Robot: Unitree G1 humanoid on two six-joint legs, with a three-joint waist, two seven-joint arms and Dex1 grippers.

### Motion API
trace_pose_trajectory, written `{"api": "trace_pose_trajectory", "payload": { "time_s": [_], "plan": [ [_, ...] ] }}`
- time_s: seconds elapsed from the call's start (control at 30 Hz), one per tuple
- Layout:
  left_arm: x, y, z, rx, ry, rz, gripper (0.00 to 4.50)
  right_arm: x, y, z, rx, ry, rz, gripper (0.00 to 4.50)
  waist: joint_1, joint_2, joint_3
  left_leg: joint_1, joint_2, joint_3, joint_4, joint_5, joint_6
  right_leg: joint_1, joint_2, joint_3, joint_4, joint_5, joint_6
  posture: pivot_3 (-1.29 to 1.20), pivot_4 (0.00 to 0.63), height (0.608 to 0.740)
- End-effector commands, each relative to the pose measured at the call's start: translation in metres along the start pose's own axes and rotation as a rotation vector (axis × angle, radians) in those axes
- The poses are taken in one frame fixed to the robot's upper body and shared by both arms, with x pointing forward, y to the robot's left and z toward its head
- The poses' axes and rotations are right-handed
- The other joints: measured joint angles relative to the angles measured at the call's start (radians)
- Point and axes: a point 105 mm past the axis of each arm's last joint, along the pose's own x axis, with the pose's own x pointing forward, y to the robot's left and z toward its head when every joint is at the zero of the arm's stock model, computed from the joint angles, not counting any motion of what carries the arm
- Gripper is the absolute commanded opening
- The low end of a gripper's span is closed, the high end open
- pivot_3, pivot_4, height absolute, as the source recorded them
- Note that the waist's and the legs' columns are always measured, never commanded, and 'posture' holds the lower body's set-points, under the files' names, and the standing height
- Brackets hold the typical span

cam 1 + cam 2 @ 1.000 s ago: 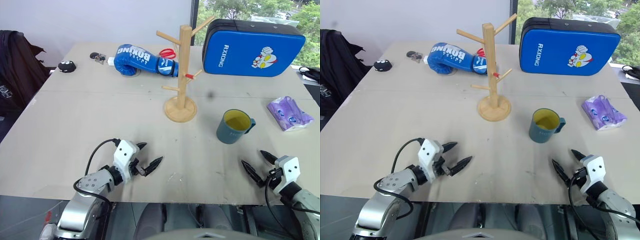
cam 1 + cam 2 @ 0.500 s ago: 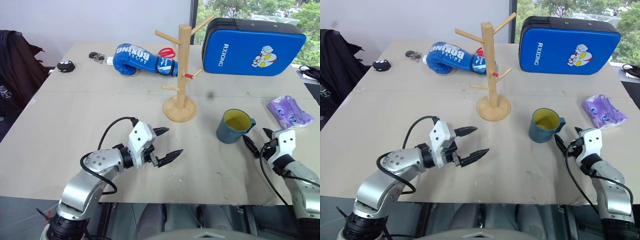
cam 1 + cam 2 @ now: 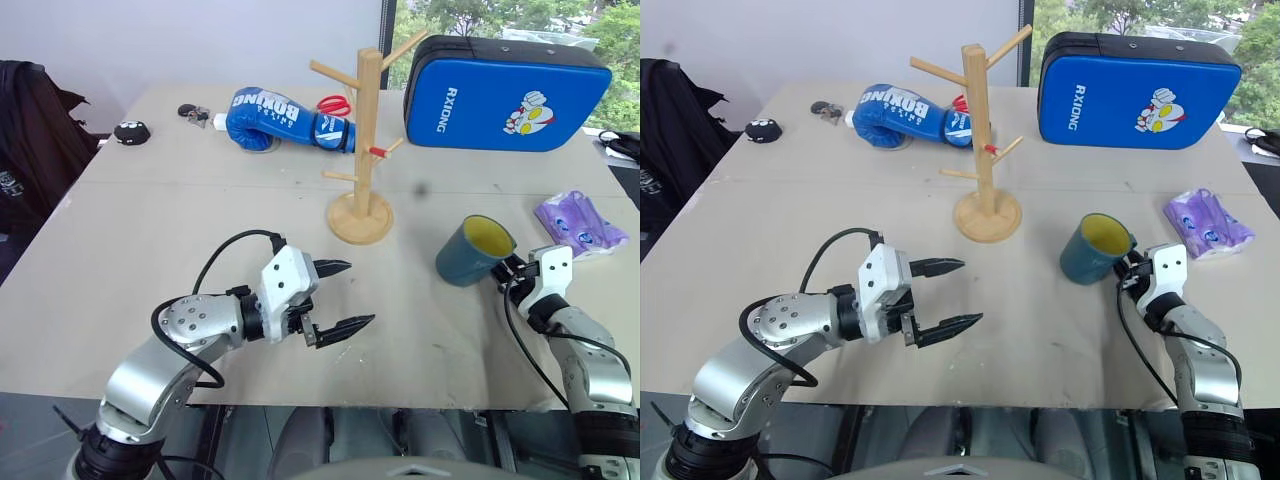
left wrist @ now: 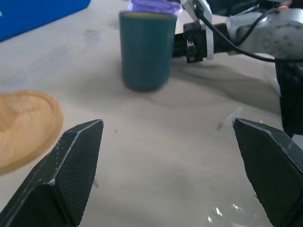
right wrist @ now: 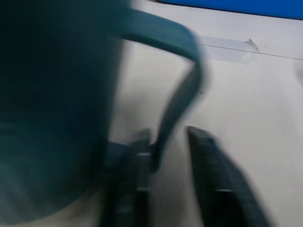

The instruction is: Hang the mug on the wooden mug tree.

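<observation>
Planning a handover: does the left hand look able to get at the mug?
Probably yes: the left hand is open, and only bare table lies between it and the tilted mug.

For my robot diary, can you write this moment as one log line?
right gripper: closing on mug handle | mug: tilted | left gripper: open, empty | wooden mug tree: bare

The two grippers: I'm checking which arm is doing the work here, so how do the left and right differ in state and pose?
The left gripper is open, its fingers spread wide and holding nothing; the right gripper is closing on the mug by its handle. The left hangs over bare table, apart from the mug; the right is at the mug, which leans tilted. Both have two black fingers.
</observation>
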Motion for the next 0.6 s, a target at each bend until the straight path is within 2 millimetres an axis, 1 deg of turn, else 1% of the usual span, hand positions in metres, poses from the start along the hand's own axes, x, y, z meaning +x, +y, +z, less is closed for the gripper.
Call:
{"api": "trace_pose_trajectory", "payload": {
  "time_s": [0.03,0.27,0.37,0.47,0.5,0.57,0.6],
  "plan": [
    [-0.006,-0.003,0.014,0.044,-0.031,0.001,4.50,0.002,-0.001,0.012,-0.022,-0.043,0.008,0.08,-0.001,0.000,0.000,0.000,0.000,0.000,0.000,0.000,0.000,0.000,0.000,0.000,0.000,0.000,0.000,0.00,0.150,0.737],
    [-0.014,0.008,0.020,0.071,-0.039,0.050,4.50,0.002,-0.003,0.024,-0.041,-0.072,0.029,0.08,-0.001,0.000,0.000,0.000,0.000,0.000,0.000,0.000,0.000,0.000,0.000,0.000,0.000,0.000,0.000,0.00,0.150,0.737],
    [-0.015,0.010,0.023,0.070,-0.048,0.059,4.50,0.002,-0.002,0.029,-0.059,-0.077,0.055,0.08,-0.001,0.000,0.001,0.000,0.000,0.000,0.000,0.000,0.000,0.000,0.000,0.000,0.000,0.000,0.000,0.00,0.150,0.737],
    [-0.018,0.014,0.027,0.084,-0.045,0.074,4.50,0.005,0.003,0.047,-0.108,-0.112,0.131,0.08,-0.001,0.001,0.001,0.000,0.000,0.000,0.000,0.000,0.000,0.000,0.000,0.000,0.000,0.000,0.000,0.00,0.150,0.737],
    [-0.021,0.018,0.029,0.095,-0.044,0.090,4.50,0.007,0.006,0.055,-0.126,-0.126,0.161,0.08,-0.002,0.001,0.002,0.000,0.000,0.000,0.000,0.000,0.000,0.000,0.000,0.000,0.000,0.000,0.000,0.00,0.150,0.737],
    [-0.025,0.025,0.033,0.109,-0.045,0.121,4.50,0.010,0.011,0.065,-0.144,-0.136,0.208,0.08,-0.004,0.002,0.002,0.000,0.000,0.001,0.000,0.000,0.000,0.000,0.000,0.001,0.000,0.000,0.000,0.00,0.150,0.737],
    [-0.030,0.030,0.039,0.110,-0.058,0.138,4.50,0.013,0.018,0.075,-0.157,-0.145,0.261,0.08,-0.004,0.002,0.002,0.000,0.000,0.000,0.000,0.000,0.000,0.000,0.001,0.001,0.000,0.000,0.000,0.00,0.150,0.737]
  ]
}}
